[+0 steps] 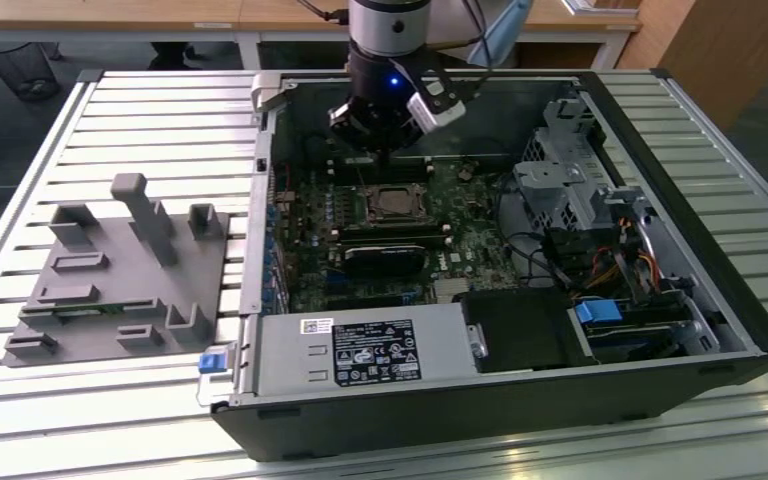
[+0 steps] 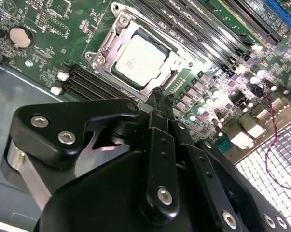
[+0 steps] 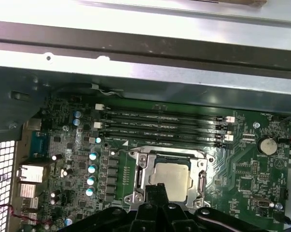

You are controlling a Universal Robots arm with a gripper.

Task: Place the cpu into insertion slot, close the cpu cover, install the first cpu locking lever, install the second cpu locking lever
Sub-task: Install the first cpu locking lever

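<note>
Seemingly the flat silver-topped cpu (image 3: 173, 178) lies near the green circuit board's (image 3: 246, 166) middle under its lowered silvery cpu cover (image 3: 140, 171), so the black gripper (image 3: 157, 188), pinched narrow and empty, faces a careful lever push.

Arm (image 1: 387, 25): cut off by the top edge in the exterior view.
Gripper (image 2: 160, 96): its body runs off the picture edge in both wrist views.
Cpu (image 3: 173, 176): one edge sits behind the gripper's tips in the first wrist view.
Cover (image 3: 135, 166): one side hides behind the gripper too.
Slot (image 1: 387, 203): too small in the exterior view to tell its parts apart.
Table (image 1: 37, 420): runs off the picture edges.
</note>
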